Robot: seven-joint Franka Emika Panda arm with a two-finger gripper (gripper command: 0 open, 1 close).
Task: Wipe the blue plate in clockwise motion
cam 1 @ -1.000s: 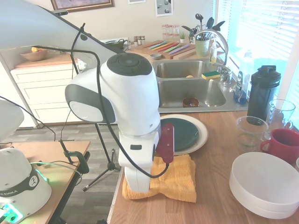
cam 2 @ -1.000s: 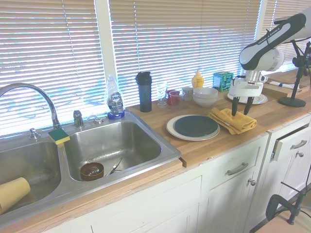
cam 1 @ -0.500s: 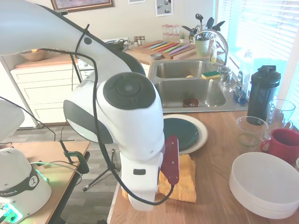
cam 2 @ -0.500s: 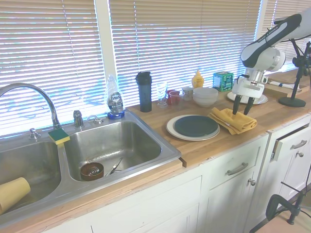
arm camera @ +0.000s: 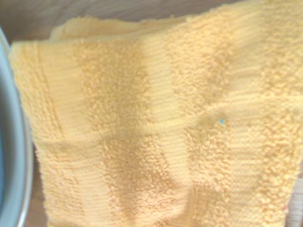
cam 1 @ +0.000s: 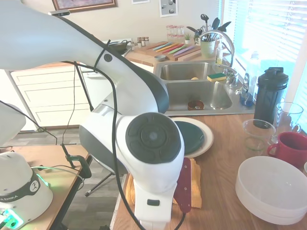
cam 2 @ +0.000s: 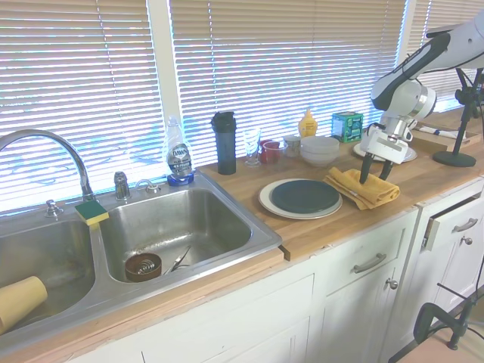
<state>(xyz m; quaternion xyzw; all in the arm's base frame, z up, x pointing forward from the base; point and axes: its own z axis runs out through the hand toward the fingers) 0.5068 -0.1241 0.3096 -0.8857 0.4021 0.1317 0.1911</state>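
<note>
the gripper [cam 2: 376, 169], fingers spread and empty, hangs over a folded, nubby yellow terry towel [cam 2: 364, 187] right of the glossy round blue plate [cam 2: 305, 196].

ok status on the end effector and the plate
End effector open, right over the yellow towel. Blue plate untouched on the cream plate. Nothing in the way.

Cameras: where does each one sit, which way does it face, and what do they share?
First exterior view: behind the arm, facing the sink; big white joints fill the foreground.
Second exterior view: beyond the sink, looking along the counter; the arm enters from the right, open fingers over the yellow towel.
Wrist view: looking down on the towel; no robot parts show.
Both exterior views share the blue plate.
</note>
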